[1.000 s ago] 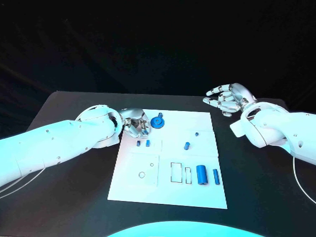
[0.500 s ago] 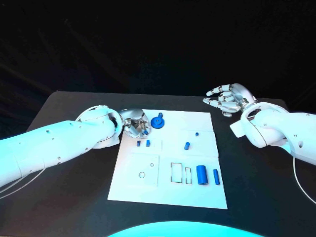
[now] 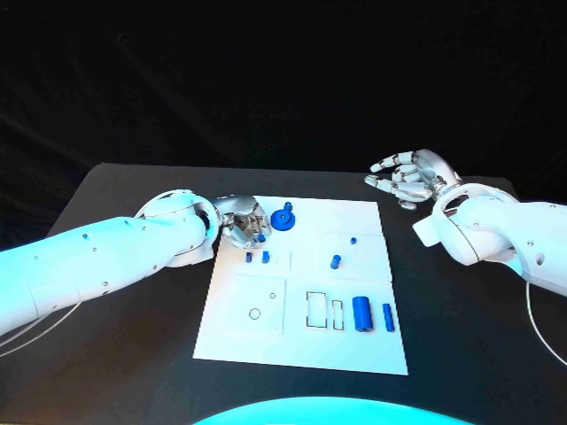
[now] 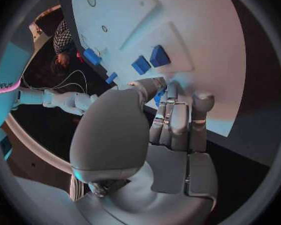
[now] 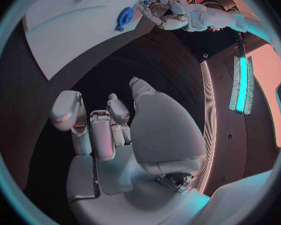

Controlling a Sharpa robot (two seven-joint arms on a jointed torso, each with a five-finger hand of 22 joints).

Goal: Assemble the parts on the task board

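The white task board (image 3: 347,341) lies mid-table. My left hand (image 3: 243,223) rests over its far left corner, beside a round blue part (image 3: 283,218). In the left wrist view the thumb and fingers (image 4: 172,97) open around a small blue piece (image 4: 159,96), mostly hidden. Two short blue pegs (image 3: 248,258) (image 3: 265,257) stand just in front of that hand. Two more small pieces (image 3: 336,261) (image 3: 354,239) sit mid-board. A thick blue cylinder (image 3: 361,313) and a thinner one (image 3: 388,316) lie near the right edge. My right hand (image 3: 409,177) hovers off the board's far right corner, fingers loosely bent, holding nothing.
Near the board's front are two rectangular slots (image 3: 317,309), an oval hole (image 3: 254,312) and a small hole (image 3: 274,295). Black table (image 3: 130,354) surrounds the board on all sides. The right wrist view shows the left hand (image 5: 162,10) and the round blue part (image 5: 125,16).
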